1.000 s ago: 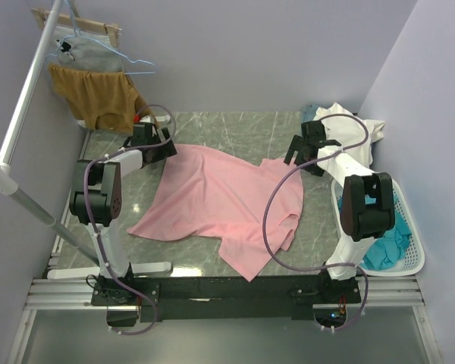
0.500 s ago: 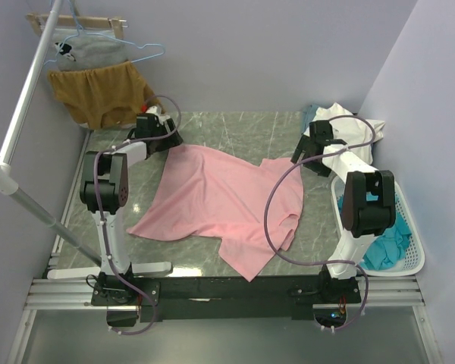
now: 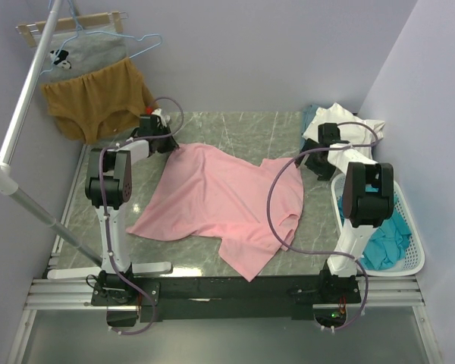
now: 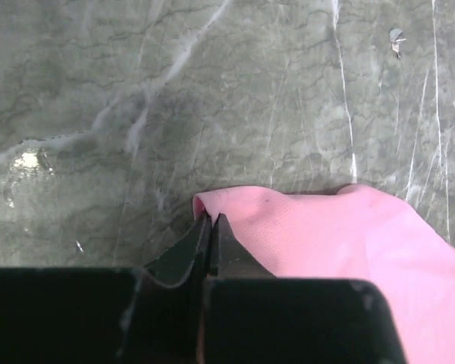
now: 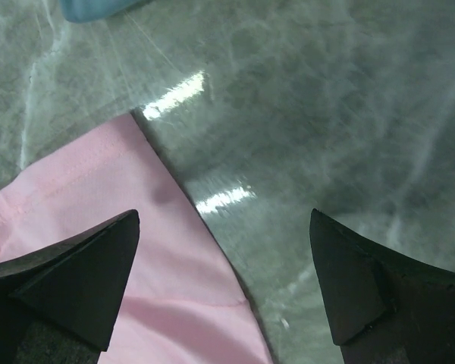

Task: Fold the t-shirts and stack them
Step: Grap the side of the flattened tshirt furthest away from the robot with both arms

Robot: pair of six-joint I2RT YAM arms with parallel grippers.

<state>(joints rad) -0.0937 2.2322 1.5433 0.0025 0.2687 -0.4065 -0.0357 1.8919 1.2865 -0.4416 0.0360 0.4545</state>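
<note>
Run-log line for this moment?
left gripper: shut on pink t-shirt corner | right gripper: open over its edge | garment: spread out, unfolded

There's the pink t-shirt (image 3: 227,201), spread out rumpled and unfolded, left of the basket (image 3: 414,262); teal t-shirts (image 3: 385,241) bunched inside the basket; cream-white t-shirt (image 3: 349,125) and a grey-blue t-shirt (image 3: 310,114) heaped just beyond the basket's far end

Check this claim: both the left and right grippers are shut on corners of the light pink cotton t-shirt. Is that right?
Only the left gripper is shut on a corner of the light pink cotton t-shirt. The right gripper is open, its fingers spread wide above the shirt's edge, as the right wrist view shows.
</note>
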